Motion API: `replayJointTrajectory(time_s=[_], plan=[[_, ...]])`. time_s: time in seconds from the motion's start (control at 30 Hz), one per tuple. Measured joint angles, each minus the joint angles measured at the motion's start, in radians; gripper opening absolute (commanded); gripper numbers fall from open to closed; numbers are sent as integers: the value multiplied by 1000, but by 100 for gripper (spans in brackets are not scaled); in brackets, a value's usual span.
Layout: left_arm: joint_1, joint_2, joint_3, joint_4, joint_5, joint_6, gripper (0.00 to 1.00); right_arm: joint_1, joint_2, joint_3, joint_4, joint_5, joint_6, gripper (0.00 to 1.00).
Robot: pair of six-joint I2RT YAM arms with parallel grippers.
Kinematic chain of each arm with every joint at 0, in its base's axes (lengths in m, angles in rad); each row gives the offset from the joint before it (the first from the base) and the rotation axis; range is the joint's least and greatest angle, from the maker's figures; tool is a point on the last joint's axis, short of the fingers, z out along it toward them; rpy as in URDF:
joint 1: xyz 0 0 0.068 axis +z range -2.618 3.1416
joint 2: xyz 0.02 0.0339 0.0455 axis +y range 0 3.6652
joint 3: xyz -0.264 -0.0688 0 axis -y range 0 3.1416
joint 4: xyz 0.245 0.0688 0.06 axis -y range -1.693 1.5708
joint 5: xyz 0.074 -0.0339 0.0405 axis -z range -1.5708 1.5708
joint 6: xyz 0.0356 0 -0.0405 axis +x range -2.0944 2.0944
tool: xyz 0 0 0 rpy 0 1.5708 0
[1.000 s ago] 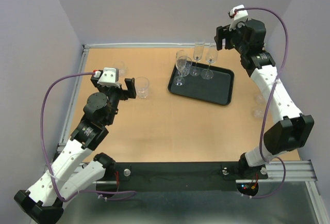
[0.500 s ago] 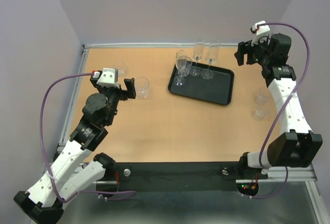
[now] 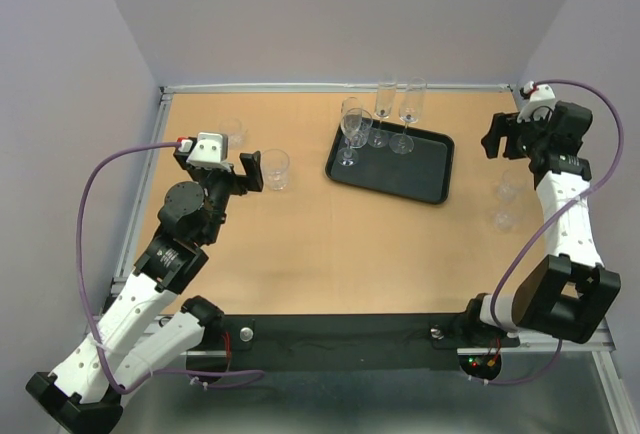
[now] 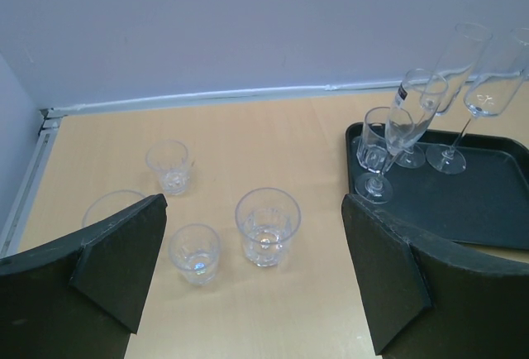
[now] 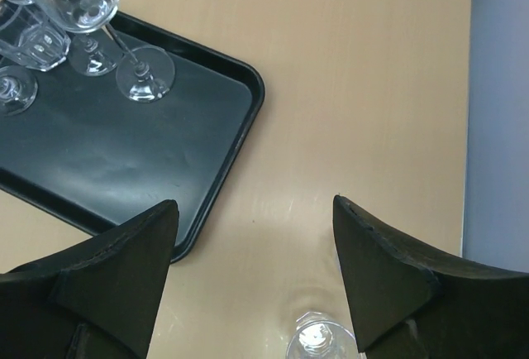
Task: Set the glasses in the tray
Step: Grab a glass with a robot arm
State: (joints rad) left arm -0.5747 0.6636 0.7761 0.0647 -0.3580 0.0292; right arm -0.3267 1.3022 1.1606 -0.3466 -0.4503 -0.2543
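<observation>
My left gripper hangs with jaws spread wide, high above the level of a short tumbler on the wooden table. A second tumbler stands farther back. Several stemmed glasses crowd the far end of the black tray. My right gripper hangs near the table's right edge, close to what look like two faint clear glasses.

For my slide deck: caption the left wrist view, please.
Open left gripper faces four tumblers on the table; stemmed glasses stand in the black tray at right.
</observation>
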Motion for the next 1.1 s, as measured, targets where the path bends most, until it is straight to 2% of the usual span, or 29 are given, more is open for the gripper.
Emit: replayJointTrajectory(time_s=[0.37, 0.6, 0.73, 1.1], plan=[[0, -15, 0, 1, 8, 0, 99, -103, 45, -51, -12, 58, 50, 76], [0, -19, 0, 6, 16, 0, 99, -202, 161, -52, -13, 101, 94, 66], [0, -20, 0, 6, 20, 0, 99, -228, 209, -52, -13, 133, 101, 52], [0, -20, 0, 6, 37, 0, 99, -284, 295, -52, -12, 154, 106, 47]])
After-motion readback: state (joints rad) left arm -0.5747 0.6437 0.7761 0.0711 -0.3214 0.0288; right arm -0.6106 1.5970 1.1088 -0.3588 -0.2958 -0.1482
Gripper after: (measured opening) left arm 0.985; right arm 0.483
